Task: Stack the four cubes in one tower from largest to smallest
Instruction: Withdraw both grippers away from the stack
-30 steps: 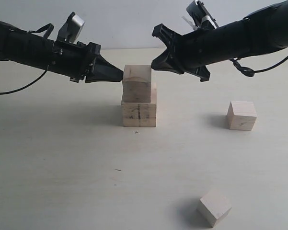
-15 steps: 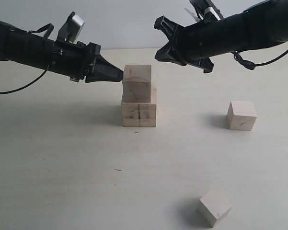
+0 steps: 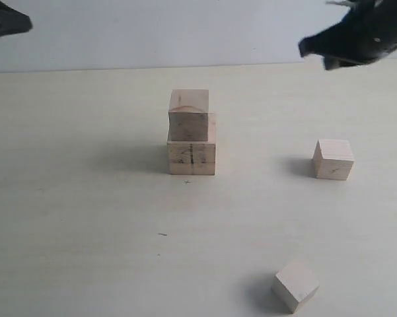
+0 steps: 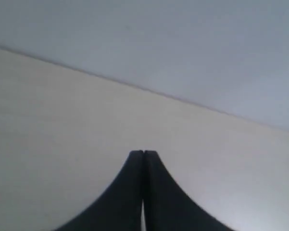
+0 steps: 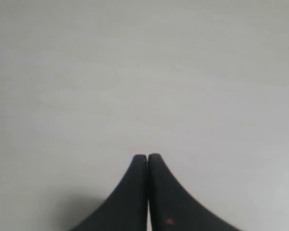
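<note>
Exterior view. Mid-surface [image 3: 86, 198]: largest cube [image 3: 191, 158], dark seam line on front face, flat on the surface. Directly on top: second cube [image 3: 188, 115], reddish grain arc near its upper edge, upright, set toward the left so that a strip of the lower cube's top shows at right. Well off to the right, alone on the surface: right-hand cube [image 3: 333, 159], upright, squared to the camera. Nearest the camera, right of centre: front cube [image 3: 295, 284], turned corner-on, apart from all others. Upper left corner: dark tip of left end effector [image 3: 6, 23], high above the surface and well apart from the two-cube stack; opening not readable here. Upper right: right end effector [image 3: 310, 47], blurred, tip pointing left, raised well above and behind the right-hand cube, touching nothing; opening not readable here either.

Left wrist view. Left end effector [image 4: 143, 154] with both dark fingers [image 4: 130, 192] pressed together to a single seam, nothing between them. Beyond the tips: bare pale surface [image 4: 62, 110] and grey wall [image 4: 182, 48].

Right wrist view. Right end effector [image 5: 147, 157] likewise fully closed, fingers [image 5: 163, 197] meeting tip to tip, gripping nothing. Behind: plain pale grey ground, too featureless to identify; soft shadow beside one finger.
</note>
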Controlling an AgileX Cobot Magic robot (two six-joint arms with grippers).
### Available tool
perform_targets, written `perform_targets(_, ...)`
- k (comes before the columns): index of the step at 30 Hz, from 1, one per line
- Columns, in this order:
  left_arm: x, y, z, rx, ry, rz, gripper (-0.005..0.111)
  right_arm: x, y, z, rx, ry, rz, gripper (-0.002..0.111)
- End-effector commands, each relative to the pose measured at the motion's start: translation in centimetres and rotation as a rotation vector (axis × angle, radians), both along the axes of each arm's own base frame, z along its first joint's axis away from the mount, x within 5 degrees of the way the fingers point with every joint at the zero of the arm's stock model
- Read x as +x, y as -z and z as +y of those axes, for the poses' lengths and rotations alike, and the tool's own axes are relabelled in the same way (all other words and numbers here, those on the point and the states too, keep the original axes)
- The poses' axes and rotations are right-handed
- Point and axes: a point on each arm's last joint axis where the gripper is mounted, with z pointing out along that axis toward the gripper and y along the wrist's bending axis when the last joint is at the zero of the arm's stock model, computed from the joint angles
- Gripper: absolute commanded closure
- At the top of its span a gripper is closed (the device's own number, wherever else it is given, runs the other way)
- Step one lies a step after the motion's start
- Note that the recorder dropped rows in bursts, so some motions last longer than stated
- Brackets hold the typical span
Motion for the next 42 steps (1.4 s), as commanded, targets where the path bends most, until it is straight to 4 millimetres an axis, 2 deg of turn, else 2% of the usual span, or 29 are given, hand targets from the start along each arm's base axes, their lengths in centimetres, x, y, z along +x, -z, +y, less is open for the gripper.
perform_targets(1,-3.6,-3.8,1.6,0.185,-0.291,-0.157,0.107,-1.6,-0.8,-3.8,-0.303,0.263,0.106,0.108)
perform_targets(2,-4.5,-4.3,1.8,0.217,-0.331,-0.185,0.107,-1.9,-0.5,-3.6,-0.299,0.231,0.148,0.108)
perform_targets(6,-9.7,-5.6,1.7,0.309,-0.428,-0.277,0.107,-2.6,0.4,-1.0,-0.053,0.075,0.270,0.108)
perform_targets(8,-14.3,-7.2,1.5,0.327,-0.470,-0.376,0.107,-2.7,0.5,-0.1,0.010,-0.023,0.289,0.108)
perform_targets(11,-22.9,-10.0,0.9,0.303,-0.452,-0.584,0.107,-2.6,0.4,0.0,0.018,-0.026,0.279,0.108)
perform_targets(14,-27.5,-11.0,0.7,0.344,-0.459,-0.733,0.107,-2.4,0.4,0.0,0.017,-0.028,0.249,0.107)
perform_targets(16,-29.3,-11.0,0.7,0.335,-0.468,-0.782,0.107,-2.2,0.4,0.0,0.017,-0.028,0.234,0.103)
perform_targets(19,-30.4,-10.1,0.4,0.333,-0.443,-0.791,0.107,-1.9,1.1,0.0,0.018,-0.026,0.251,0.098)
perform_targets(24,-29.8,-6.5,-0.3,0.334,-0.344,-0.669,0.107,-1.8,2.5,0.0,0.019,-0.022,0.318,0.094)
perform_targets(29,-29.9,-1.6,0.9,0.381,-0.456,-0.588,0.107,-1.8,2.9,0.0,0.043,0.026,0.325,0.094)
perform_targets(33,-31.2,1.0,1.4,0.401,-0.519,-0.595,0.107,-2.1,3.4,-0.5,0.059,0.048,0.328,0.094)
perform_targets(35,-31.9,1.7,1.2,0.391,-0.500,-0.609,0.107,-2.2,3.6,-1.2,0.092,0.090,0.290,0.095)
perform_targets(38,-33.0,2.0,0.6,0.360,-0.452,-0.658,0.107,-3.2,3.2,-2.3,0.128,0.162,0.106,0.095)
perform_targets(42,-34.4,2.1,-0.6,0.324,-0.327,-0.711,0.107,-6.7,2.5,-2.8,0.114,0.172,-0.111,0.095)
